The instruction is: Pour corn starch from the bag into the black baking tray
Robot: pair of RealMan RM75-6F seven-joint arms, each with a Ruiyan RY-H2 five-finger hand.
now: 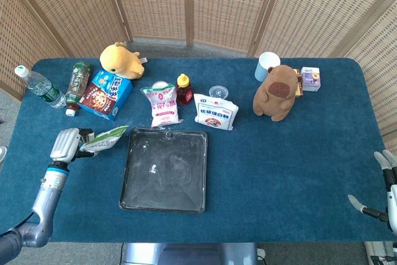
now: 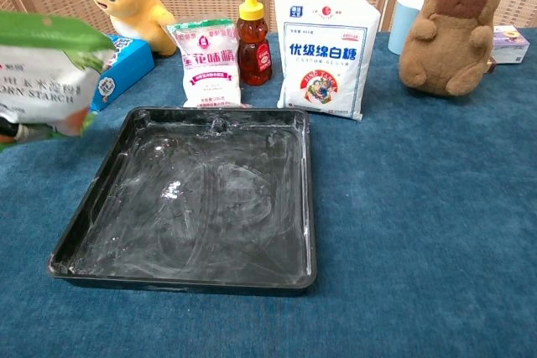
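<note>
The black baking tray (image 1: 129,185) (image 2: 309,199) lies at the table's front centre, dusted with white starch smears. My left hand (image 1: 64,144) grips the green-and-white corn starch bag (image 1: 103,139) (image 2: 46,73), held roughly upright just left of the tray and clear of its rim. In the chest view the bag fills the left edge and only a fingertip of the hand shows. My right hand (image 1: 386,181) hangs off the table's right edge with its fingers spread and nothing in it.
Along the back stand a pink-labelled bag (image 1: 161,104), a honey bottle (image 1: 183,87), a white sugar bag (image 1: 215,112), a brown plush (image 1: 275,92), a yellow plush (image 1: 123,61), a blue cookie box (image 1: 106,94), bottles (image 1: 38,85) and a blue cup (image 1: 267,64).
</note>
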